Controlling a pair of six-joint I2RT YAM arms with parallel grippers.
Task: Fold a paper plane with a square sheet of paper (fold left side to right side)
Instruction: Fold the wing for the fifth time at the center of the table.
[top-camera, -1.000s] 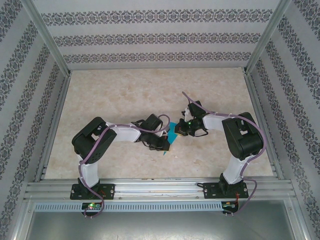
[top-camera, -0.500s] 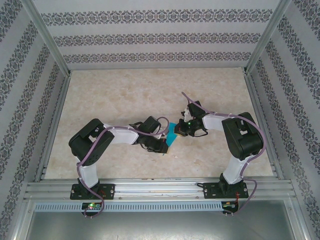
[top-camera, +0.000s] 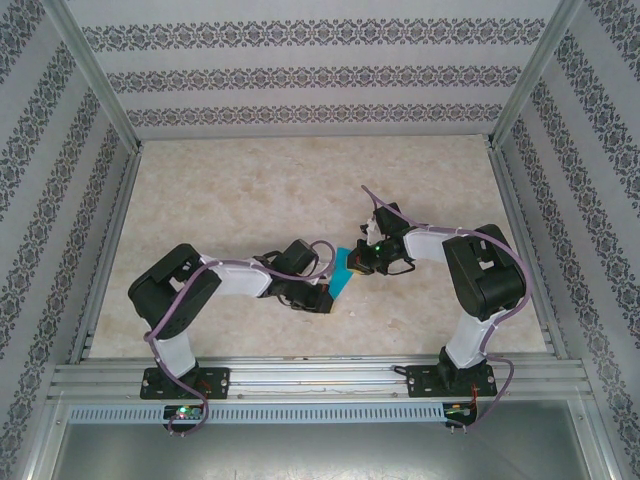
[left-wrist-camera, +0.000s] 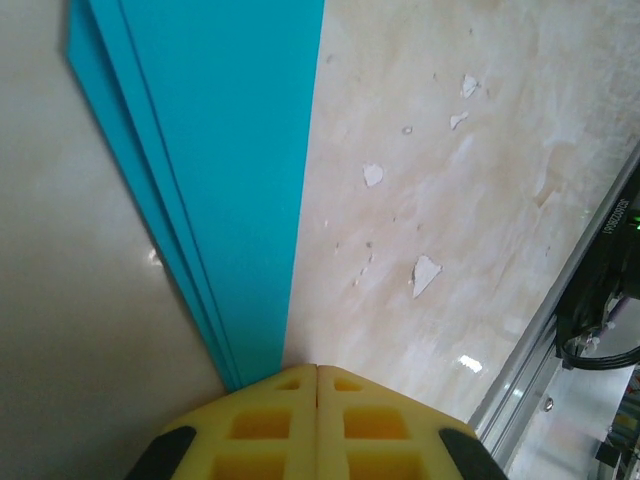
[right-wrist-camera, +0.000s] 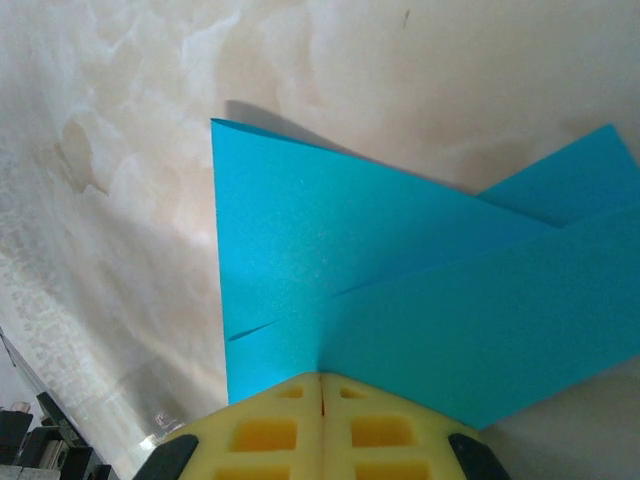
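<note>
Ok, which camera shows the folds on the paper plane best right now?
Right wrist. There the paper plane faces the lens, with overlapping flaps and a crease visible above the right gripper. Left wrist shows it as stacked layer edges tapering toward the left gripper. Top external shows a small teal sliver between the two grippers.
</note>
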